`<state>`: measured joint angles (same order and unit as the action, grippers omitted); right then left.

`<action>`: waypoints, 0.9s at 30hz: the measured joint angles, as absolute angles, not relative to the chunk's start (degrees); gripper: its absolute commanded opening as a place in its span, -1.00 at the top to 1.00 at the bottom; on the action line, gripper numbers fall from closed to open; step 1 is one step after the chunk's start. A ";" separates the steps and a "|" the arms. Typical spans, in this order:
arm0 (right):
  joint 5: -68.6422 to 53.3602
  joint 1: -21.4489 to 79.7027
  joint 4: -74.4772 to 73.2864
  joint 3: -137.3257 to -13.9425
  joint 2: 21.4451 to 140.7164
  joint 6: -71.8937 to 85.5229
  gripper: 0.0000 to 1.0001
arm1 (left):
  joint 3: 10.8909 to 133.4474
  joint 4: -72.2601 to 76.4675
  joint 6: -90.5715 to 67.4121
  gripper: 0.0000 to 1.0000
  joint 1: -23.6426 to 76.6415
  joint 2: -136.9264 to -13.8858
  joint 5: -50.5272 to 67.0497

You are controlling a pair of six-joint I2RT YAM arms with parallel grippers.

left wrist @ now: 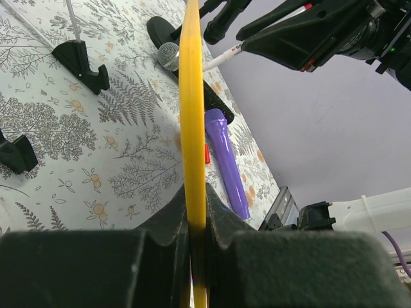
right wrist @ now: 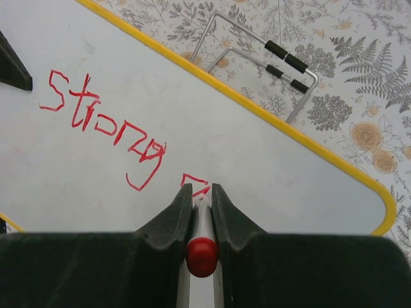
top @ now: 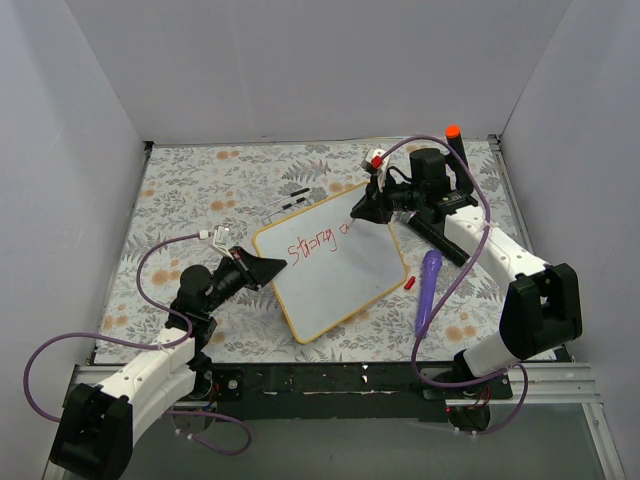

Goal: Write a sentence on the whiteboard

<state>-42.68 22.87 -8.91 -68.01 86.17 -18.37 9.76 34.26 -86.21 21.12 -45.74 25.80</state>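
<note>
I've got the whiteboard (top: 335, 265) mid-table (top: 200, 190), with my left fingers (left wrist: 168, 224) clamped on its yellow edge. My right fingers (right wrist: 172, 212) pinch the red marker (right wrist: 202, 248). The sentence (right wrist: 103, 122) reads only "Strong" plus one new stroke, so I judge most of it is left to write.

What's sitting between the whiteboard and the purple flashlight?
A small red cap lies between the whiteboard and the purple flashlight, clearest in the top view.

Laboratory robot cell. White panels (top: 300, 60) enclose the bench (top: 180, 190) on three sides. Left arm (top: 150, 372) and right arm (top: 500, 262) are bolted to its near-edge rail (top: 570, 375).
</note>
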 measured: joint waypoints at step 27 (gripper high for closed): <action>-43.66 21.43 -10.31 -67.61 85.21 -18.46 0.97 | 9.76 34.83 -85.86 1.00 21.12 -46.09 25.98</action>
